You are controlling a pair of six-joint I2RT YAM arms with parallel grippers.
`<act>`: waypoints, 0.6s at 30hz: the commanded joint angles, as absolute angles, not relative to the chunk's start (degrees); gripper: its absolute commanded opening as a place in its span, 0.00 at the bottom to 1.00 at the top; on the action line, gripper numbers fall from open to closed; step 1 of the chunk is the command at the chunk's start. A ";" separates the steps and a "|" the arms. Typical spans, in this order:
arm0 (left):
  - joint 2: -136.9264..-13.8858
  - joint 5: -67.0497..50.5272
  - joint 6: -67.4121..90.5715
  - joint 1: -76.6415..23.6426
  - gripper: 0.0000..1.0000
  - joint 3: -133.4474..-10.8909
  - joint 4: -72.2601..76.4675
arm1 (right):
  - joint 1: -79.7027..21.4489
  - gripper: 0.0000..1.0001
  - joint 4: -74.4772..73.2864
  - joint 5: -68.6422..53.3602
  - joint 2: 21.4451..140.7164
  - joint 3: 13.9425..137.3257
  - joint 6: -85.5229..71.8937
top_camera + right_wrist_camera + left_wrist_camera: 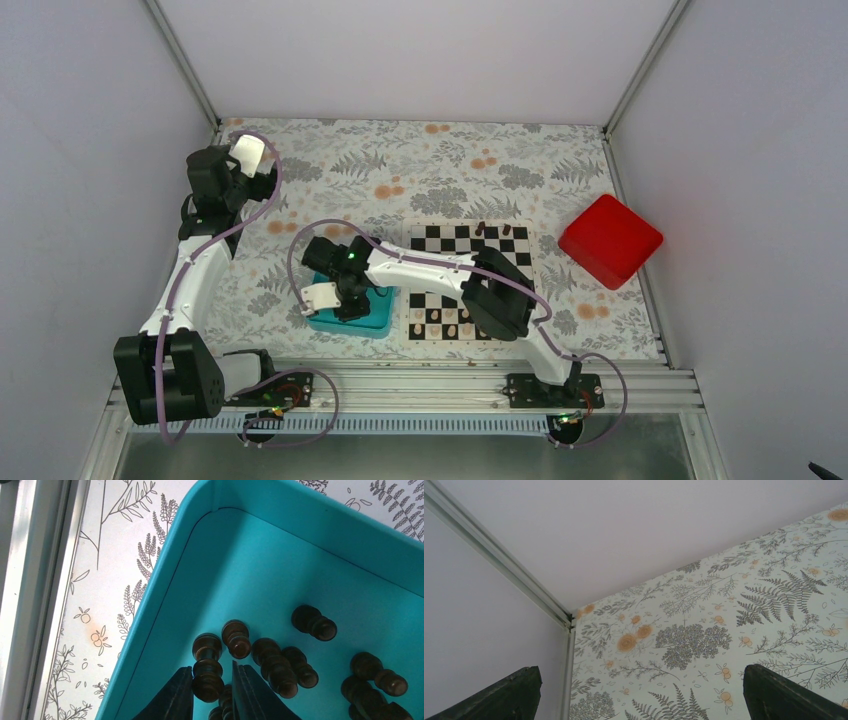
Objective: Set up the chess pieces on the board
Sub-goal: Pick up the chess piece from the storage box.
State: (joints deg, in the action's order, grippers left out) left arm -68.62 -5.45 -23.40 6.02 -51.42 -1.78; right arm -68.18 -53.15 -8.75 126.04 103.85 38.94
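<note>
Chess piece (pixel 207 680), dark, lies in a teal tray (pixel 280 545), closely flanked by the fingers of the right end effector (pixel 212 669); whether it is grasped cannot be told.

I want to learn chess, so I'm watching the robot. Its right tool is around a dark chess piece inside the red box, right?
Not quite. The right tool is around a dark chess piece, but inside the teal tray, not the red box. The red box sits far off on the other side of the table. The right wrist view shows the tray's teal walls around the pieces.
</note>
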 commanded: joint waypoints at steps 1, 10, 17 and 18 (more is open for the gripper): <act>-68.11 -6.50 -23.91 6.24 1.00 -50.89 0.18 | -68.73 0.20 -52.50 -9.95 127.29 103.84 39.12; -67.68 -6.42 -23.82 6.25 1.00 -50.84 0.09 | -68.50 0.06 -53.47 -10.65 122.86 104.51 38.65; -67.40 -6.16 -23.81 6.25 1.00 -50.98 0.18 | -63.11 0.05 -55.80 -7.65 114.49 106.62 38.06; -67.37 -6.11 -23.82 6.32 1.00 -50.98 0.22 | -61.83 0.05 -56.25 -7.23 113.49 106.96 38.15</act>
